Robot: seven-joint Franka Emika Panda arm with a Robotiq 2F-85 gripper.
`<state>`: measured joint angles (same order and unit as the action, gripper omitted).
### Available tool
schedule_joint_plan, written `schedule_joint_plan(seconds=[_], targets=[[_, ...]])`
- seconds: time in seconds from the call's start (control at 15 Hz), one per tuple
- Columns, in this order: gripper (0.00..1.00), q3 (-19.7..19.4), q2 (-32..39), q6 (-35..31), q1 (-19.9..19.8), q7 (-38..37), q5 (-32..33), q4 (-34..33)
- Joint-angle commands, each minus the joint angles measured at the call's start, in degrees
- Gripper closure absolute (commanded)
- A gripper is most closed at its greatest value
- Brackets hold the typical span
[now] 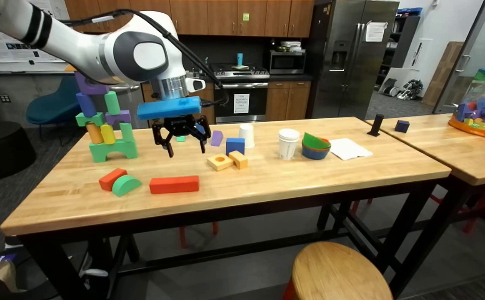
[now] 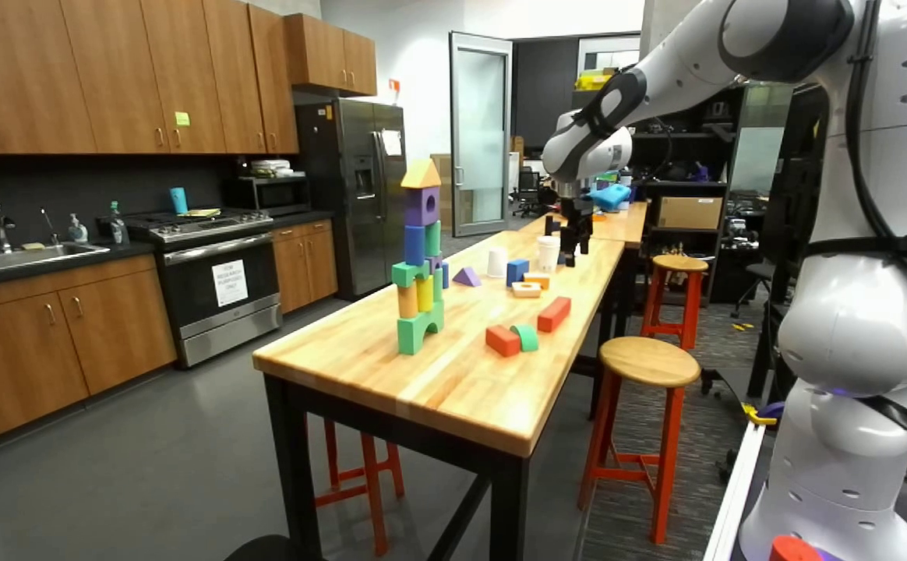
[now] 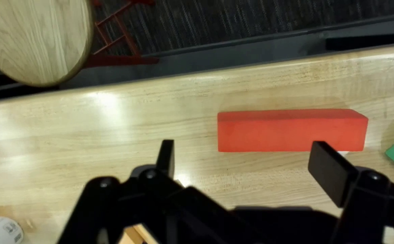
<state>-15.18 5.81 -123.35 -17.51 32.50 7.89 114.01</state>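
The long red block [image 3: 285,134] lies flat on the wooden surface [image 1: 351,175], near the edge with the round stool [image 1: 342,271]. The end effector [image 1: 187,152] hangs in the air, higher than the long red block and not touching it. Its two fingers [image 3: 330,169] are spread wide apart and hold nothing. Past one end of the long red block are a green half circle [image 1: 126,186] and a short red block [image 1: 112,179], close together. A tall tower of blocks [image 1: 108,135] stands farther off past that same end. Past the other end, and farther from the stool edge, are a tan block with a hole [image 1: 216,165], a plain tan block [image 1: 239,159] and a blue block [image 1: 235,146].

The long red block looks light and stiff, maybe a bit squishy if it is foam. It should not break, but its smooth sides might slip. The best place to grab seems to be the middle, pinching the two long sides. The fingers now line up with its length instead.
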Motion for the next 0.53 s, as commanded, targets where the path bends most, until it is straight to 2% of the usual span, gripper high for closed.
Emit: schedule_joint_plan(seconds=[0.0, 0.13, 0.33, 0.47], targets=[[0.00, -0.08, -0.44, 5.38, 0.62, -11.51, 0.22, -0.99], [0.00, -0.17, -1.19, 8.97, 0.54, -16.65, -1.18, -1.06], [0.00, -0.25, -3.29, 9.99, 0.70, -24.98, -2.44, 0.33], [0.00, -0.11, -5.02, 11.33, 0.73, -24.67, -2.18, 1.27]])
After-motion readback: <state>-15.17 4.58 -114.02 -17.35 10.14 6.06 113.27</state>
